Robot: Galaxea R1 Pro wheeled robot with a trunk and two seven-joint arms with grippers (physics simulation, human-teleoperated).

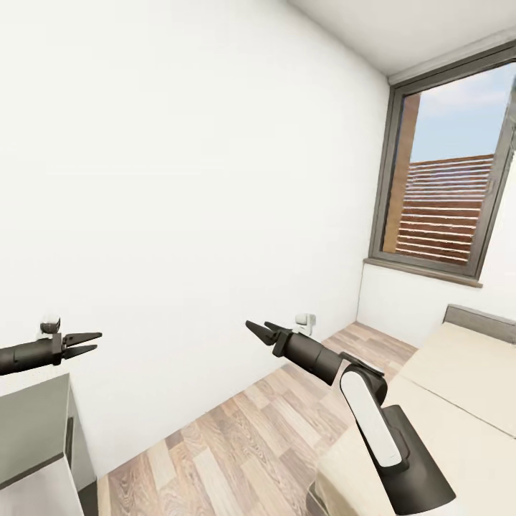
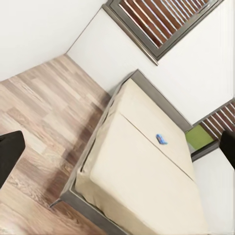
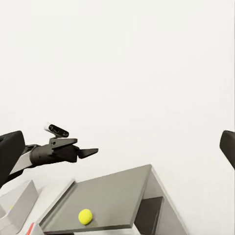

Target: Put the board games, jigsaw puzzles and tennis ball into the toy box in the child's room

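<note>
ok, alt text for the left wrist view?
A low bed with a plain beige mattress sits on a wood-plank floor, a small blue board game lying on it. Green ground shows through a window past its far side, under slats.

— We see a bright, even daylight over the whole room; the white wall looks nearly blown out, with almost no shading.

— Agreed. The light seems to come from the window, where sky and slats stay clear.

— Shadows are soft: we notice only a faint one on the wood floor beside the bed.

— Edges lean and stretch in the head view, so we read wide-angle distortion there.

— Nothing looks blurred; the tennis ball stays crisp, though the renders are slightly grainy.
</note>
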